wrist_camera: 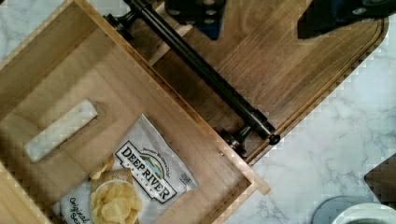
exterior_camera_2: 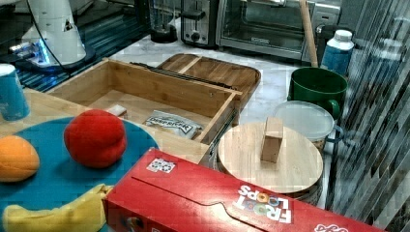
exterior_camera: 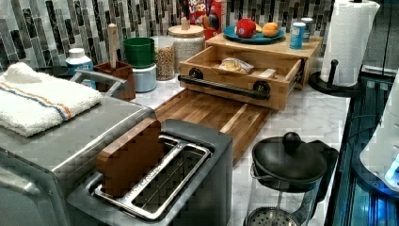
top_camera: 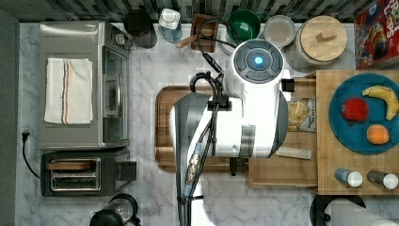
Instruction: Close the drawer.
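Chip bag [wrist_camera: 135,186] in open drawer [wrist_camera: 70,84], end effector [wrist_camera: 261,14] just past handle [wrist_camera: 201,70].

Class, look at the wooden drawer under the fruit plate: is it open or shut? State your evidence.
Open. The drawer is pulled out over the cutting board, exposing the chip bag inside; its black handle stands clear of the cabinet.

The drawer [exterior_camera: 244,70] is seen pulled open under a wooden top carrying a blue plate [exterior_camera: 254,36]. A chip bag [exterior_camera: 236,65] is held inside it. A cutting board [exterior_camera: 211,115] is laid just before its black handle [exterior_camera: 221,87].
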Robot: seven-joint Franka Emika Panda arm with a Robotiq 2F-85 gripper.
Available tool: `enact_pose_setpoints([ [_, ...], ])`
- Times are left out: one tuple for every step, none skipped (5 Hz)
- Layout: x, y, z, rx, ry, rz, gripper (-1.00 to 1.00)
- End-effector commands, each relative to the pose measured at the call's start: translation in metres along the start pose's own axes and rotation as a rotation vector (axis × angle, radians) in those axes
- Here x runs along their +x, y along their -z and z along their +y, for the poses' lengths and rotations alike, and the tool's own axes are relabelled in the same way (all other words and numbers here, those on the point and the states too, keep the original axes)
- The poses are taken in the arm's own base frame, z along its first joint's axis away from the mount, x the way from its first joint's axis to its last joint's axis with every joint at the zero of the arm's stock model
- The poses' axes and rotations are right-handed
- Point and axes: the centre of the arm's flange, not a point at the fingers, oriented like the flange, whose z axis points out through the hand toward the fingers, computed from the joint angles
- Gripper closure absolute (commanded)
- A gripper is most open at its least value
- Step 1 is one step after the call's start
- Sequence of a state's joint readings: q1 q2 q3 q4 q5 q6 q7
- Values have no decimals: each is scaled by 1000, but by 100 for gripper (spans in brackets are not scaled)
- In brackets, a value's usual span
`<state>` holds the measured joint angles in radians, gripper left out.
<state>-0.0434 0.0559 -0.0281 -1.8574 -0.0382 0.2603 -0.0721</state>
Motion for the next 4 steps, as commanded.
enact_pose_setpoints([
  [0,0,0,0,14,1,100],
  [0,0,0,0,14,1,100],
  [11,-12,3,50,35,-79,-100],
  [3,-23,-14,66,124,-145,-100],
])
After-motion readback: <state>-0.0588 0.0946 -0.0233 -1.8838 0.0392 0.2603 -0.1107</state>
